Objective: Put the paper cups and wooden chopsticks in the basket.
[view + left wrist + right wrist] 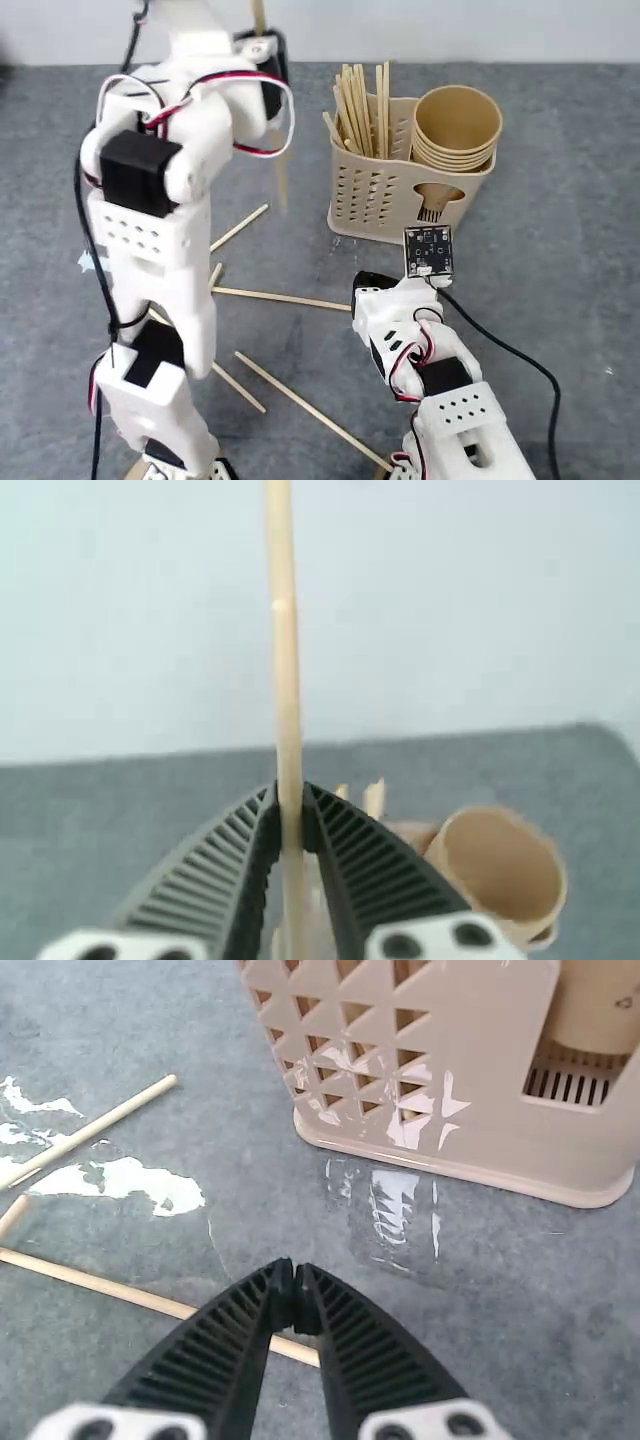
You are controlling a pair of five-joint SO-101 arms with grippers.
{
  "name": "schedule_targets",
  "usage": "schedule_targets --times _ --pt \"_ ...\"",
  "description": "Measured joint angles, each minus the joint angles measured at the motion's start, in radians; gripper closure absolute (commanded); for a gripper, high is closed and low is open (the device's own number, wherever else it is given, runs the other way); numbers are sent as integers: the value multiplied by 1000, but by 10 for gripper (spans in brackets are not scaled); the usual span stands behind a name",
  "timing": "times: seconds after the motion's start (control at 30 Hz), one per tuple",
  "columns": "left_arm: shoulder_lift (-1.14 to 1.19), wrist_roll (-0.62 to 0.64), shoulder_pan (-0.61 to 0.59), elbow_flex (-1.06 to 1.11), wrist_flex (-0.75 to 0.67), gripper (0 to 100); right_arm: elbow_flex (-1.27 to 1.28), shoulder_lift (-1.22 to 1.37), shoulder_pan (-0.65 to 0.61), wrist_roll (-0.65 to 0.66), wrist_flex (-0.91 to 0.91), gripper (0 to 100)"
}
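While my left wrist view shows my left end effector (290, 805) pinching one wooden chopstick (283, 660) upright, with the paper cups (495, 875) beyond, the high view adds that this stick hangs above the bench (570, 200), near the basket (385, 205) on its chopstick side. From above, the cups sit nested in one compartment and a chopstick bundle (360, 100) stands in the other. My right end effector (293, 1285) is pressed together on nothing, its tips over a loose chopstick (90, 1280) lying near the basket's base edge. The high view also gives me other loose sticks (310, 405) spread between my arms, with bare grey bench between them and the basket's front wall.
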Motion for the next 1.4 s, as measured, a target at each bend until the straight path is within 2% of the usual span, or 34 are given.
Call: schedule_targets --times 0.37,0.7,1.0,1.17,1.4 --pt "60 6 64 26 -381 988 0 0 -15 0 0 989" --pt "242 83 75 41 -601 988 0 0 -20 0 0 989" --pt "295 94 95 63 -605 975 0 0 -20 0 0 988" --pt "302 94 95 64 -546 910 0 0 -20 0 0 988" --pt "302 94 95 60 -445 880 0 0 -20 0 0 988"
